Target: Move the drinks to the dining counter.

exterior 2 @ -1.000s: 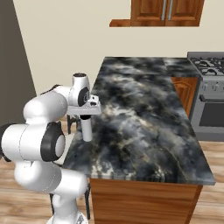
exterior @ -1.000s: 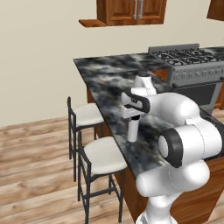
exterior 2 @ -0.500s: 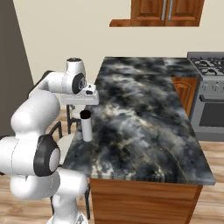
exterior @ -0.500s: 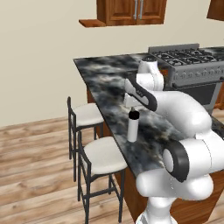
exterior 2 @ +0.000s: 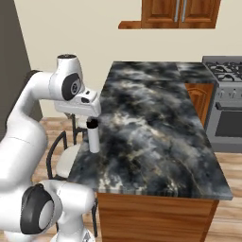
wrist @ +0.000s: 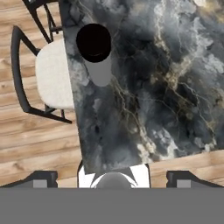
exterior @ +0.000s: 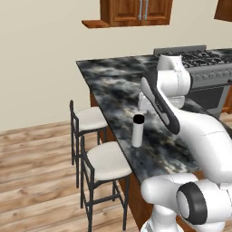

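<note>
The marbled surface (exterior 2: 156,127) lies bare and open across its middle and far end, with one upright bottle (exterior 2: 93,136) near its stool-side edge. Two stools (exterior: 106,163) crowd that edge; the bottle looks clear of the hand (wrist: 112,175) above it, I think.

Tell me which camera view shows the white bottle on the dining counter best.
The left base view: the bottle stands upright and unobstructed near the dining counter edge, cap and body visible. The right base view shows it beneath the arm's hand, partly shadowed. The hand view looks down on its black cap, body foreshortened.
</note>
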Controlling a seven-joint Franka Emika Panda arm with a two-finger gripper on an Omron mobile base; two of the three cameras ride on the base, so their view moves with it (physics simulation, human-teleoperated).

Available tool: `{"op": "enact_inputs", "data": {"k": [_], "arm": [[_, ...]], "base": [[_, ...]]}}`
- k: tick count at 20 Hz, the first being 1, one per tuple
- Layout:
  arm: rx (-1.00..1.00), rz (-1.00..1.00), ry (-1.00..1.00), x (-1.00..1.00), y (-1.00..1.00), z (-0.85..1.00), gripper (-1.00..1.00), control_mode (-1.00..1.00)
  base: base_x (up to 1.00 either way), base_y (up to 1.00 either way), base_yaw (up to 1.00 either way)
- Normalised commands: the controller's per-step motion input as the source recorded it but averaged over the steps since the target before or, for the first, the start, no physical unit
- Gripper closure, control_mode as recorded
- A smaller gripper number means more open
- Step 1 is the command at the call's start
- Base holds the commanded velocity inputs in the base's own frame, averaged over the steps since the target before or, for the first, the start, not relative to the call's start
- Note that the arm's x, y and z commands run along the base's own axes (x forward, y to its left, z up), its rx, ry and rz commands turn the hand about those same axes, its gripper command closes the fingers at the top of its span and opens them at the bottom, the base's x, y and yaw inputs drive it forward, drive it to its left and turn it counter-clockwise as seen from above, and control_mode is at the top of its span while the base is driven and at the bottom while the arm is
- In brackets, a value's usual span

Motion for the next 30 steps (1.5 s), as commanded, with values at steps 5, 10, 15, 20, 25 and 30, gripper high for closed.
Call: {"op": "enact_inputs", "data": {"k": [5,10,15,20,25,30], "arm": [[0.00,-0.01,0.00,-0.68,0.00,0.27,-1.00,-1.00],[0.00,0.06,0.00,-0.21,0.00,0.16,-1.00,-1.00],[0.00,0.22,0.00,-0.10,0.00,0.10,-1.00,-1.00],[0.00,0.07,0.00,0.00,0.00,0.02,-1.00,-1.00],[0.00,0.00,0.00,-0.02,0.00,0.00,-1.00,1.00],[0.00,0.00,0.00,0.00,0.00,0.00,-1.00,1.00]], "base": [[0.00,0.00,0.00],[0.00,0.00,0.00],[0.00,0.00,0.00],[0.00,0.00,0.00],[-0.60,-0.20,-0.04],[-1.00,-0.59,-0.40]]}}
